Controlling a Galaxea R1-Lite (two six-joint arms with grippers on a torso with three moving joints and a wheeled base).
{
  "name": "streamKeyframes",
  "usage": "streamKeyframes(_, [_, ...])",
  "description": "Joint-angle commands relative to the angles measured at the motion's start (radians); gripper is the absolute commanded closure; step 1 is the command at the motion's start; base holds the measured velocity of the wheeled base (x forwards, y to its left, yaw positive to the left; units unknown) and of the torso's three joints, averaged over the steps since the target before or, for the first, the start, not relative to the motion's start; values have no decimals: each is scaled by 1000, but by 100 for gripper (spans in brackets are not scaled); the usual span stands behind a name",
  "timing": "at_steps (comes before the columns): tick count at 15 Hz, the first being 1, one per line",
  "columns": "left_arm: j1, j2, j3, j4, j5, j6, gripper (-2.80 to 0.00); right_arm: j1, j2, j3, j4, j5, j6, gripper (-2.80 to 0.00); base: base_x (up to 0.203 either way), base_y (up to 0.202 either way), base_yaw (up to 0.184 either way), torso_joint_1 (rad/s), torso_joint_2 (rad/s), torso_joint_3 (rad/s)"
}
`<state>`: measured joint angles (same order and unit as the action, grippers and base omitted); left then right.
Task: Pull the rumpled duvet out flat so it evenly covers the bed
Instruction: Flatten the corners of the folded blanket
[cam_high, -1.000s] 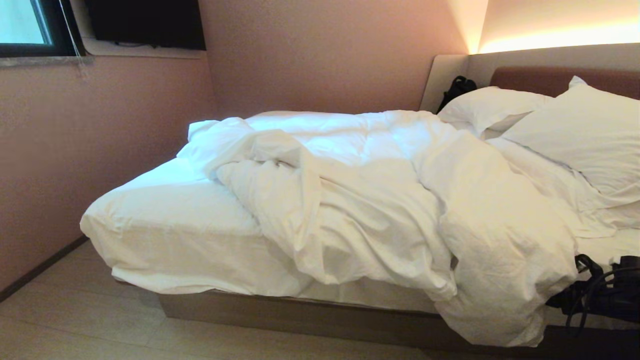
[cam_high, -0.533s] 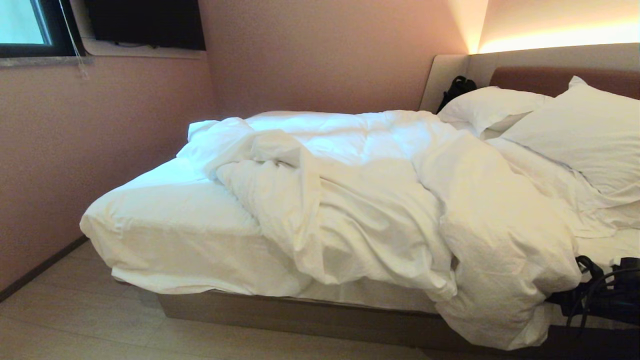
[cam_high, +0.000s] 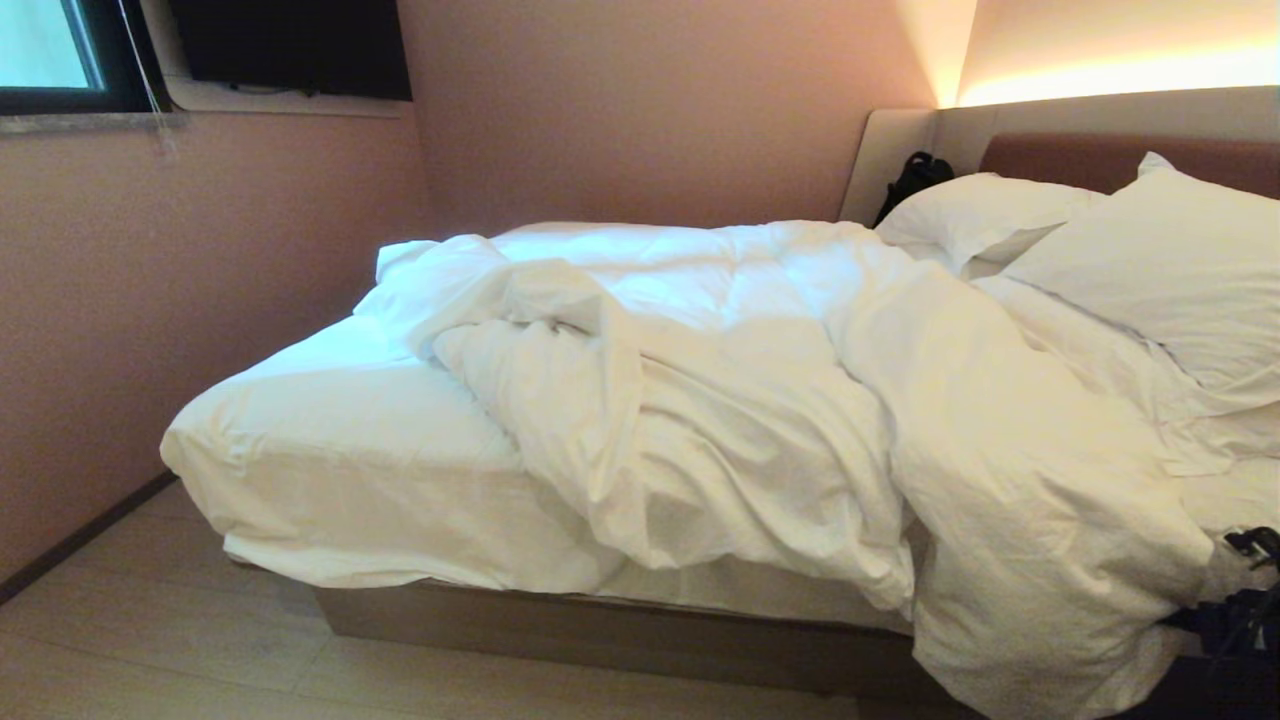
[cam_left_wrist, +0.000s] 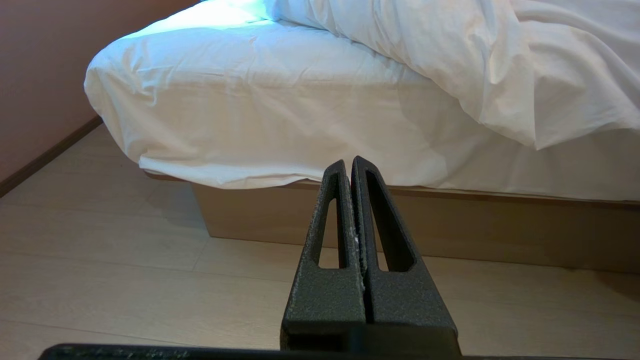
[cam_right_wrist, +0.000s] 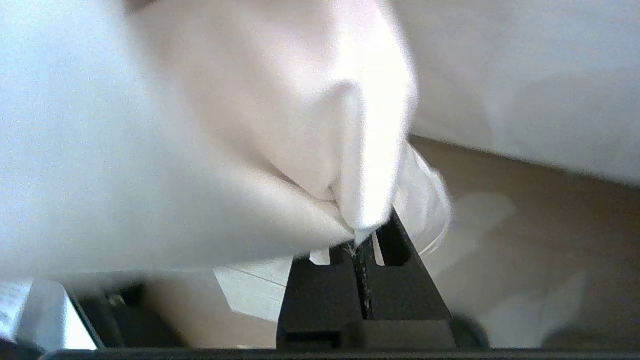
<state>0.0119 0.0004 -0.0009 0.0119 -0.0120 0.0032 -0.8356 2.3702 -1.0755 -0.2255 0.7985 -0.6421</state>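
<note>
Right wrist view, nearest: right gripper pinched tight on a fold of the duvet, white cloth bunched over the fingertips and spilling to both sides; brown base of the bed blurred behind. Head view, bottom right corner: only a dark bit of the right arm with looped cables, tucked under the hanging edge of the duvet; pinch itself hidden there.

Left wrist view: left gripper pressed together on nothing, held above the pale wood floor, well apart from the bed, pointing at its brown-grey base just below the overhanging fitted sheet.

Head view, moving back: floor in front, then the box base, then the mattress in its fitted sheet, bare at the foot corner on the left. Duvet heaped and rumpled over the middle and right of the bed, one thick lobe draped over the near side and down past the base at the right, a far portion lying flatter toward the wall.

Further back, right: two white pillows leaning at the padded headboard, a black bag wedged beside the headboard's corner. Farthest: pink wall, window top left and a dark wall-mounted screen next to it.
</note>
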Motion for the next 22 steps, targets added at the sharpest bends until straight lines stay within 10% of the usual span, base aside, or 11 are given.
streamKeyframes(1, [0,0,-1,0,0,0,0,-74,-54,-13,73,3,28,0,0,0,0,0,0,0])
streamKeyframes(7, [0,1,0,0,0,0,0,-211,-135,-192,460,10,16,0,0,0,0,0,0,0])
streamKeyframes(20, [0,0,1,0,0,0,0,-199,-135,-136,607,2,-25,0,0,0,0,0,0,0])
streamKeyframes(21, [0,1,1,0,0,0,0,-198,-135,-140,614,2,-24,-280,0,0,0,0,0,0])
streamKeyframes(22, [0,0,1,0,0,0,0,-195,-138,-142,626,1,-24,-280,0,0,0,0,0,0])
